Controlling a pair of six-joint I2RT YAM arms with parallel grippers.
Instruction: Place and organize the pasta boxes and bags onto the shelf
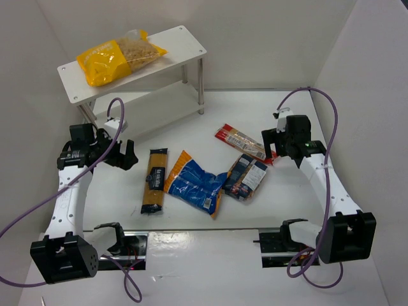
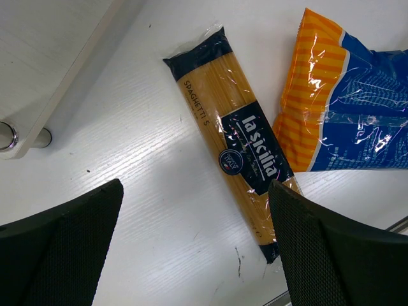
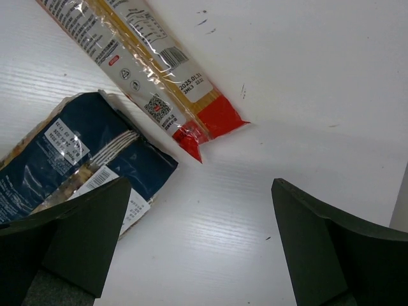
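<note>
The white two-tier shelf (image 1: pixel 185 39) stands at the back left with the yellow-and-clear macaroni bag (image 1: pixel 118 56) on its top board. The black-and-yellow spaghetti pack (image 1: pixel 154 180) (image 2: pixel 237 137), the blue bag (image 1: pixel 196 182) (image 2: pixel 357 108), the navy pack (image 1: pixel 246 176) (image 3: pixel 64 159) and the red-and-clear spaghetti bag (image 1: pixel 243 143) (image 3: pixel 140 64) lie on the table. My left gripper (image 1: pixel 125 155) (image 2: pixel 194 255) is open and empty, left of the black-and-yellow pack. My right gripper (image 1: pixel 273 148) (image 3: pixel 201 242) is open and empty, by the red bag's end.
White walls close the table in at the back and on both sides. The shelf's lower board (image 2: pixel 38 76) and a silver leg (image 2: pixel 7 136) are just behind my left gripper. A metal rail (image 1: pixel 191 241) runs along the near edge.
</note>
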